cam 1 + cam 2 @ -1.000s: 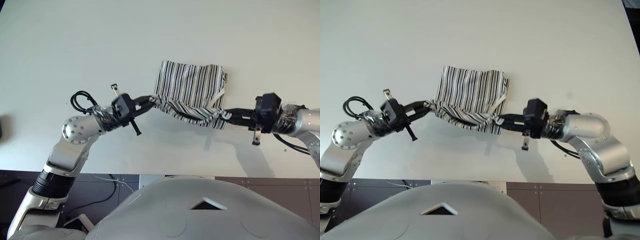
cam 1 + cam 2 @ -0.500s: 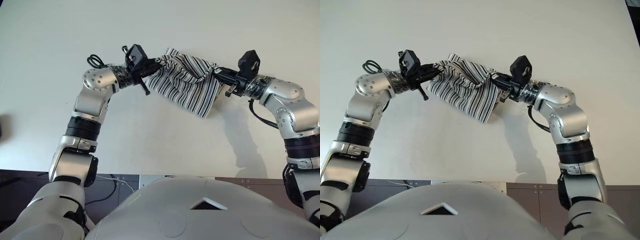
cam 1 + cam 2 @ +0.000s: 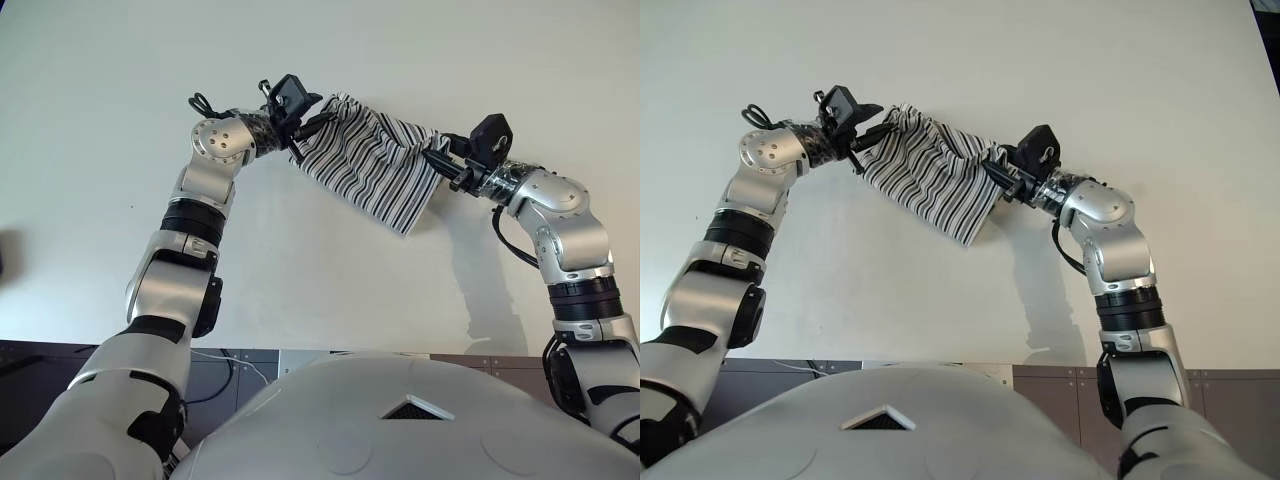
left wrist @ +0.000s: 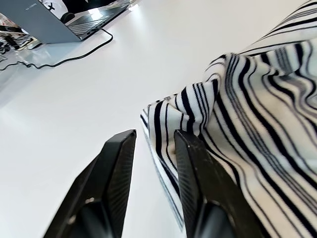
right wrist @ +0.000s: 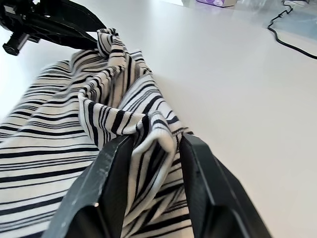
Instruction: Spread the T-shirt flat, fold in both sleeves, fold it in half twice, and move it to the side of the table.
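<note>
The black-and-white striped T-shirt (image 3: 370,170), folded small, is stretched between my two grippers over the far part of the white table (image 3: 300,280). One loose corner droops toward me. My left gripper (image 3: 318,112) is at the shirt's left end. In the left wrist view its fingers (image 4: 154,134) stand apart, and the cloth's corner (image 4: 257,109) lies loosely between their tips, leaning on one finger. My right gripper (image 3: 440,165) is at the shirt's right end, partly open around a bunched fold (image 5: 156,139).
A laptop (image 4: 64,22) and a dark cable (image 4: 74,57) lie far off on the table beyond the left gripper. Another cable (image 5: 292,34) lies beyond the right gripper. The table's front edge (image 3: 300,345) runs close to me.
Both grippers lifted the shirt's near edge and carried it away from me, over the rest of the cloth. Both grippers' fingers have since parted. The head view stayed the same.
</note>
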`<state>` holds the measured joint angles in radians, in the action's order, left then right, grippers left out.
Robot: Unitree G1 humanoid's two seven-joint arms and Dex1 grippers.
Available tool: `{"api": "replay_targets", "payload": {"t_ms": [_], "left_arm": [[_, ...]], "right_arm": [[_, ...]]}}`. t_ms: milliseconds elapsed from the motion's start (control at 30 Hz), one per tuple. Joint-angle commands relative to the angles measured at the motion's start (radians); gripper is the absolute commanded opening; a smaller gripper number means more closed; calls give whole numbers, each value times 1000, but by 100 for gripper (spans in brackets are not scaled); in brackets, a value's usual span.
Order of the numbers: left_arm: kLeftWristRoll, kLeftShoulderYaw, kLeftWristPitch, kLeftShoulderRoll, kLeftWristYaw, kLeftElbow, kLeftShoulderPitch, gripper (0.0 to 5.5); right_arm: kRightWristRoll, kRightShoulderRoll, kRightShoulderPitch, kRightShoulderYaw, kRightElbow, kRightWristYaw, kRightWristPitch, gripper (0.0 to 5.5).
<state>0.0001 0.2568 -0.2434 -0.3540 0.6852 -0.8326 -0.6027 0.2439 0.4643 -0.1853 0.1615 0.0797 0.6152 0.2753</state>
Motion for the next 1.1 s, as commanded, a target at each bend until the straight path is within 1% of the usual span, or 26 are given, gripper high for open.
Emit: {"api": "replay_targets", "payload": {"t_ms": [33,100,167,233,267,300,333,400,467,533,600,667,733,833,900,967,1033,1100], "left_arm": [[82,-12,-58,-9,-99,-136,-83,141],[127,-6,-73,-8,-157,-209,-98,141],[143,-21,-81,-6,-207,-259,-108,141],[119,-73,-73,-15,-264,-269,-111,141],[78,-126,-64,-23,-295,-250,-103,141],[37,-177,-54,-25,-321,-225,-91,141],[-17,-239,-37,-18,-354,-175,-68,141],[-100,-332,1,14,-424,-63,-18,141],[-160,-393,55,64,-498,54,28,141],[-188,-412,109,117,-553,164,79,141],[-190,-401,150,156,-569,227,109,141],[-174,-388,177,178,-577,258,131,141],[-172,-391,195,190,-581,276,146,141],[-170,-393,208,195,-584,282,150,141],[-165,-391,210,197,-585,279,146,141],[-157,-386,210,200,-588,280,145,141],[-150,-380,209,206,-587,275,141,141],[-143,-373,210,210,-584,274,142,141]], "right_arm": [[-129,-19,-54,-18,122,-135,-57,220],[-199,-37,-72,-5,187,-203,-71,259],[-215,-68,-79,-20,195,-244,-94,277],[-144,-120,-80,-62,75,-243,-117,277],[-92,-145,-78,-57,-22,-206,-111,277],[-53,-159,-72,-36,-99,-161,-97,277],[-34,-161,-61,18,-162,-102,-80,277],[-64,-157,-36,129,-197,-33,-45,277],[-151,-170,-36,204,-124,-58,-31,277],[-207,-216,-74,220,17,-116,-20,277],[-205,-259,-109,193,122,-148,-12,277],[-167,-289,-138,140,182,-148,-19,277],[-107,-303,-162,79,204,-122,4,277],[-81,-314,-212,22,314,-124,66,277],[-127,-318,-261,23,453,-171,85,277],[-179,-317,-319,14,619,-252,64,277],[-140,-326,-386,-95,769,-381,52,277],[-78,-323,-431,-208,867,-478,30,277]]}}
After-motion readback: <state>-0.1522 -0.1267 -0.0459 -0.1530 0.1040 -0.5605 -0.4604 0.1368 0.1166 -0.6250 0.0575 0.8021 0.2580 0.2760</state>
